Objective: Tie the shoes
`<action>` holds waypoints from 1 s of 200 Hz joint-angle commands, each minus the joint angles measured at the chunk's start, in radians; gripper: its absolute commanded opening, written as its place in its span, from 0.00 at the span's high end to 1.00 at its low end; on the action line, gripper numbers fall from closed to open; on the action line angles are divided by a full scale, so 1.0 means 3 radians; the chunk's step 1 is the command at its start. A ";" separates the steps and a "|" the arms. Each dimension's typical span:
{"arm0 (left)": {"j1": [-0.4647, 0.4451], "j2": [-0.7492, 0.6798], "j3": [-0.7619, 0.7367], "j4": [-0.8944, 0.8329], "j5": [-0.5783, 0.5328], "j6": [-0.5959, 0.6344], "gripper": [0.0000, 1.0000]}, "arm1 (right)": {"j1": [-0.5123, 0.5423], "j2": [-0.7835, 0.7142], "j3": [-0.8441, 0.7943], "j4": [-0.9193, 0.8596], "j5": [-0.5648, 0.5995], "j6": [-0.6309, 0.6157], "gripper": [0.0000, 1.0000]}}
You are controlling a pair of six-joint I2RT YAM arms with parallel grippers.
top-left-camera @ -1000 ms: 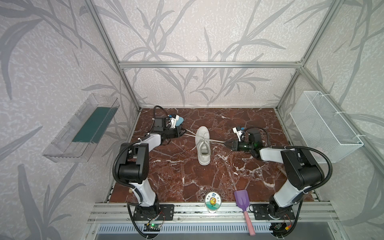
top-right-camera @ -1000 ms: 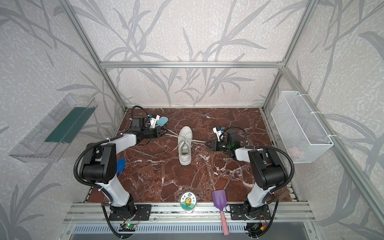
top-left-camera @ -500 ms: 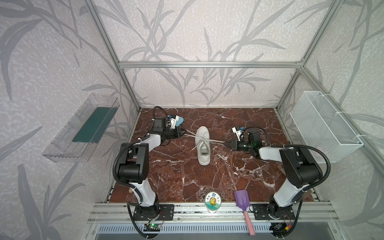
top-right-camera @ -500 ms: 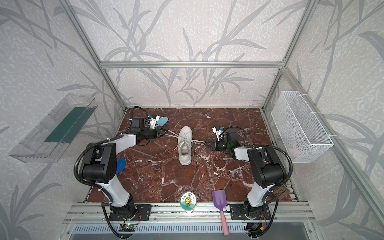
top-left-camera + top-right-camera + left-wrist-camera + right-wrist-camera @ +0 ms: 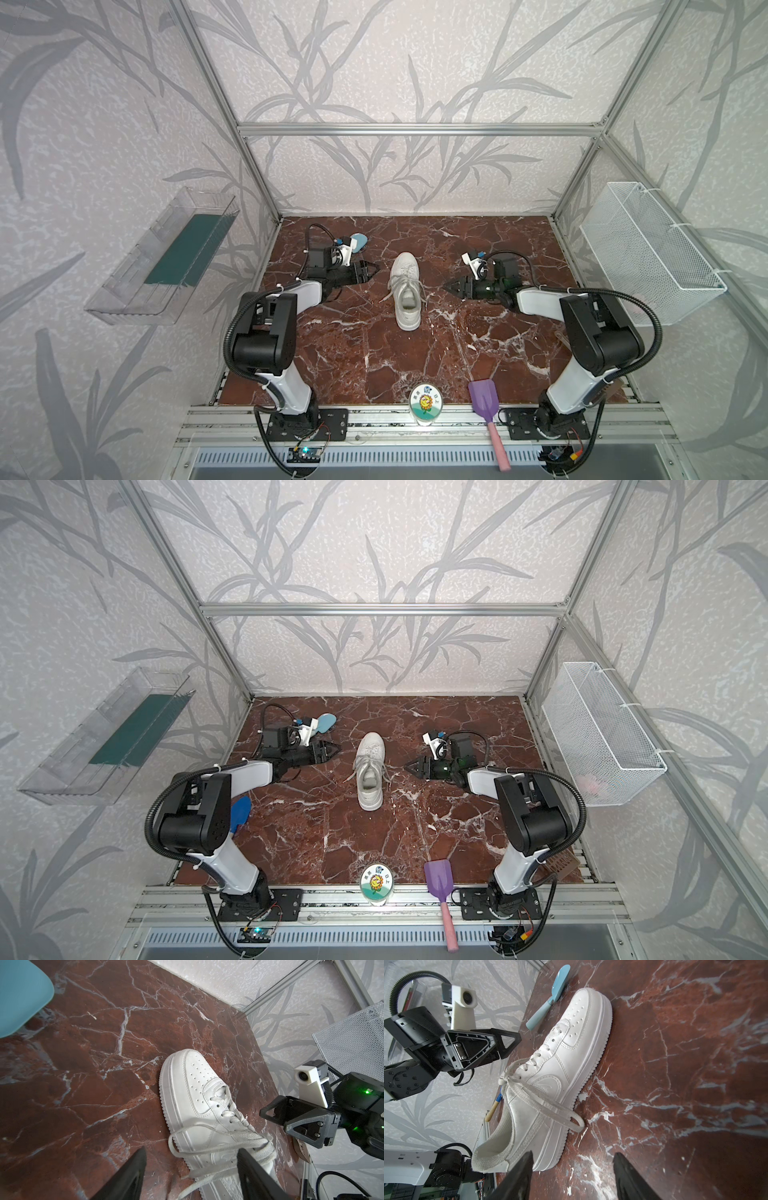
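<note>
Flanking: the black left end effector [image 5: 371, 272] and black right end effector [image 5: 449, 286] sit either side of a single white low-top leather sneaker [image 5: 406, 291], near it but apart from it in both top views.
Sneaker: upright on its sole, about midway across the red-brown marble-patterned table [image 5: 478, 345], toe toward the back wall.
Laces: the long flat white laces [image 5: 542, 1101] are gathered at a knot by the top eyelets, with a loop draped down each flank. The bow looks formed but slack.
Left end effector: jaws parted, gripping nothing. A lace strand shows in the gap between its fingers [image 5: 128, 1178] in the left wrist view, but contact cannot be told.
Right end effector: jaws parted over bare table beside the heel, empty.
Risk: a finger catching a trailing loop on any move away would likely pull the loose bow open. The unanchored sneaker could also slide or tip if a lace is tugged from one side only.
</note>
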 commanded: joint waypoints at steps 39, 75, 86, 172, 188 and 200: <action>-0.0038 -0.0423 -0.0121 -0.0578 -0.0432 0.0231 0.31 | -0.0023 -0.0401 0.0187 -0.0825 0.0129 -0.0624 0.37; -0.0297 -0.0594 -0.0131 -0.1198 -0.0818 0.0757 0.32 | 0.0080 -0.0381 0.0694 -0.1605 0.0355 -0.1224 0.37; -0.0359 -0.0584 -0.0080 -0.1321 -0.0836 0.0843 0.32 | 0.0107 -0.0320 0.0867 -0.1779 0.0380 -0.1360 0.37; -0.0591 -0.0318 0.0010 -0.1333 -0.1131 0.0094 0.39 | 0.0202 0.0314 0.2064 -0.2311 0.0237 -0.1555 0.38; -0.0736 -0.0469 -0.0027 -0.1418 -0.1415 0.0369 0.38 | 0.0202 0.0367 0.2123 -0.2286 0.0213 -0.1562 0.38; -0.0781 -0.0483 0.0027 -0.1585 -0.1544 0.0505 0.38 | 0.0202 0.0423 0.2174 -0.2247 0.0169 -0.1553 0.38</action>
